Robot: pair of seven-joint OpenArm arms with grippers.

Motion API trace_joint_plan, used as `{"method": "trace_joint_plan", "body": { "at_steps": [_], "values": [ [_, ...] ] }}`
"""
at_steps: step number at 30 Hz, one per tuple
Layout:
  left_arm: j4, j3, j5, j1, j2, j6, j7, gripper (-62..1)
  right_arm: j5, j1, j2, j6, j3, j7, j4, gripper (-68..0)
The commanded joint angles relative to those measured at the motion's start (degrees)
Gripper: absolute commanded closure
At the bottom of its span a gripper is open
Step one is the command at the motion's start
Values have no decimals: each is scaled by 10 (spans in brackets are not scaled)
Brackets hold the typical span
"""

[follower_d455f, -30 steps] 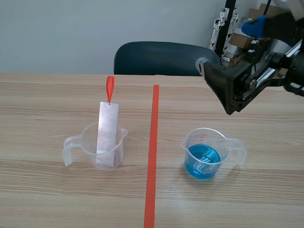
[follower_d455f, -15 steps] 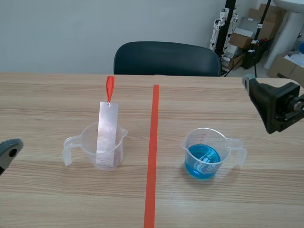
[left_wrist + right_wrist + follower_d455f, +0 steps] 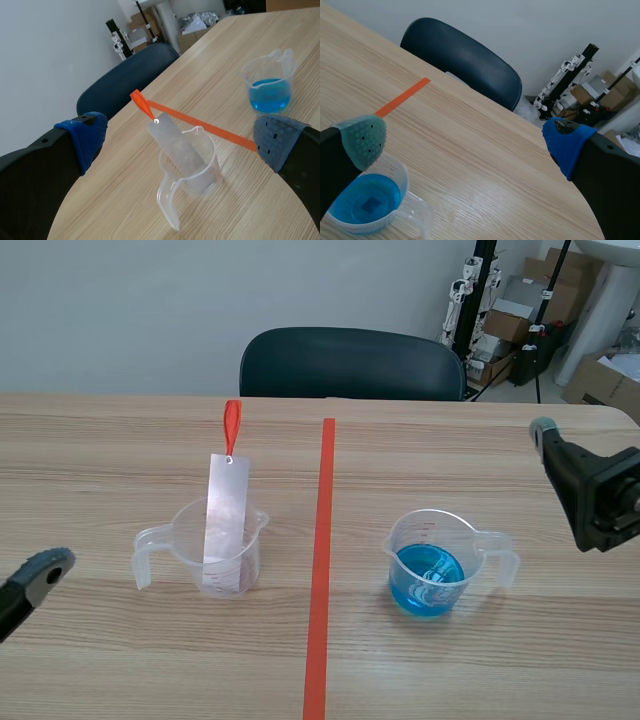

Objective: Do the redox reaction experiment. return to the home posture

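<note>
A clear plastic beaker [image 3: 215, 552] [image 3: 192, 167] stands left of the tape line, and a silvery metal strip [image 3: 226, 523] [image 3: 172, 142] with an orange-red tag [image 3: 232, 425] [image 3: 140, 103] leans in it. Right of the line sits a second clear beaker [image 3: 436, 562] [image 3: 269, 82] [image 3: 367, 202] holding blue liquid [image 3: 426, 580] [image 3: 364, 198]. My left gripper [image 3: 180, 140] is open, raised at the table's left front, the strip beaker ahead between its fingers. One finger [image 3: 30, 585] shows in the scene view. My right gripper [image 3: 462, 137] is open at the right edge [image 3: 585, 490], beside the blue beaker.
A dark blue chair [image 3: 350, 362] [image 3: 125, 80] [image 3: 465, 62] stands behind the table's far edge. Boxes and black stands [image 3: 520, 320] [image 3: 570, 85] crowd the back right corner of the room. The orange-red tape line [image 3: 320, 560] runs down the table's middle.
The right arm has swung from above the blue beaker back and down to the right edge. The left gripper's finger has come into view at the lower left and moved slightly further in.
</note>
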Motion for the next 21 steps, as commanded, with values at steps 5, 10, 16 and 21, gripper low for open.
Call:
{"method": "trace_joint_plan", "body": {
  "at_steps": [5, 10, 16, 21],
  "values": [
    [7, 8, -6, -12, 3, -5, -10, -615, -16, -44, 31, -27, -8, 52, 10, -679],
    [7, 8, -6, -12, 3, -5, -10, -615, -21, -58, 54, -58, -34, 52, 10, -679],
    [7, 8, -6, -12, 3, -5, -10, -615, -42, -59, 54, -62, -52, 52, 10, -679],
    [7, 8, -6, -12, 3, -5, -10, -615, -65, -59, 54, -66, -82, 52, 10, -679]
  ]
}}
